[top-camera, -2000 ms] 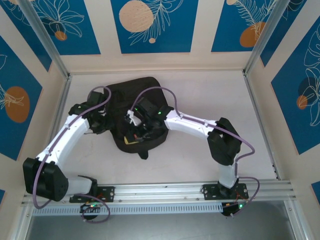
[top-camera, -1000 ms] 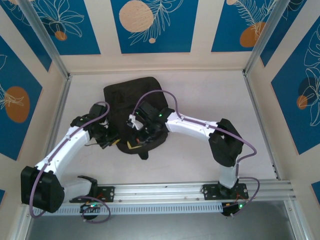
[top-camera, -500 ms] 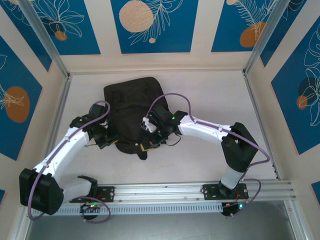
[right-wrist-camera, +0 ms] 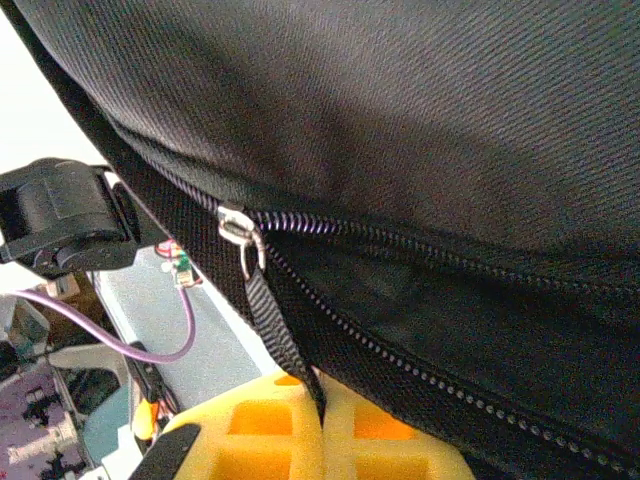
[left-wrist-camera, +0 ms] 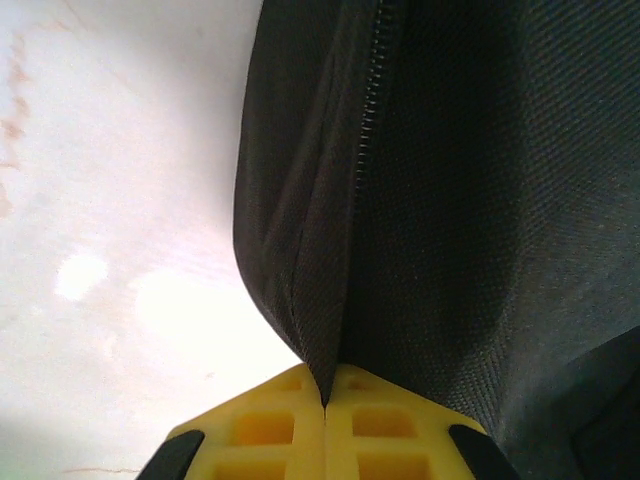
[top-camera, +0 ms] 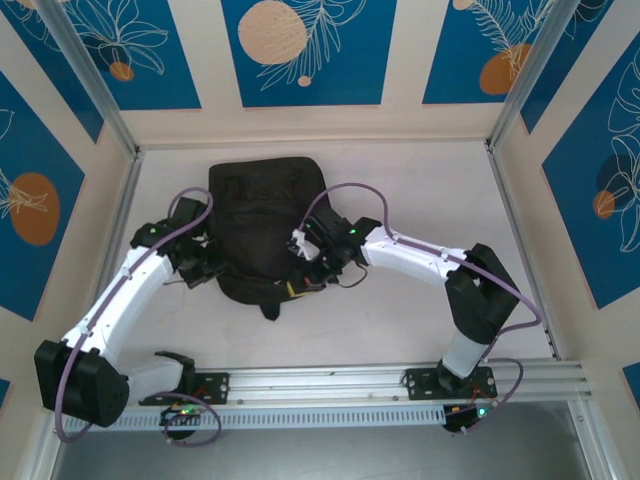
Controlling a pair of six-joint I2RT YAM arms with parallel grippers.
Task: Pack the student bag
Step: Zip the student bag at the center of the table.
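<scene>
Bag (top-camera: 262, 215) edge pinched L tool (left-wrist-camera: 324, 402), zip-pull (right-wrist-camera: 272, 312) R tool (right-wrist-camera: 320, 396); table (top-camera: 430, 190) open rt.

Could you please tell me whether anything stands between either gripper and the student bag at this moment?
Nothing visible does. The left gripper is shut directly on a fold of the student bag, and the right gripper is shut on the bag's zipper pull strap, so both already have hold of it with no other item in between.

The student bag (top-camera: 262, 225) lies on the tabletop (top-camera: 420, 190), right of the left pincer (top-camera: 210, 268) and left of the right pincer (top-camera: 302, 278), stretching away beyond both; each pincer touches its near edge
</scene>
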